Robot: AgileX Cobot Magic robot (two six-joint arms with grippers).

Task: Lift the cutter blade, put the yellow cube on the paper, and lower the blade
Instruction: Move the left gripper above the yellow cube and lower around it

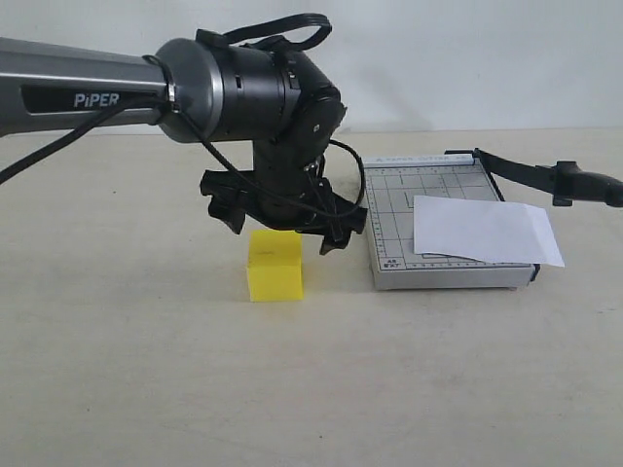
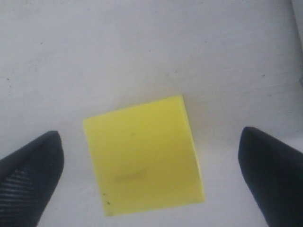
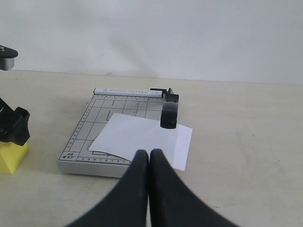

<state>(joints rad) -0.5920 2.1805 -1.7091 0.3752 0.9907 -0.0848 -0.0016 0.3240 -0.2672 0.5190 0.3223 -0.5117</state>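
Note:
The yellow cube [image 1: 274, 265] rests on the table, left of the grey trimmer base [image 1: 389, 209]. My left gripper [image 1: 282, 222] hangs open just above the cube. In the left wrist view the cube [image 2: 144, 161] lies between the two fingers [image 2: 31, 175] without touching either. The paper [image 1: 487, 231] lies across the base and overhangs its right edge. The cutter blade [image 1: 545, 177] stands raised off the base, handle at the right. My right gripper [image 3: 149, 153] is shut and empty, short of the trimmer's near edge, facing the paper [image 3: 142, 139] and the blade handle [image 3: 169, 112].
The trimmer base [image 3: 94, 118] sits mid-table, with a pale wall behind. From the right wrist view the cube [image 3: 12, 157] shows at the far side under a left finger [image 3: 14, 125]. Bare tabletop [image 1: 146, 389] lies in front.

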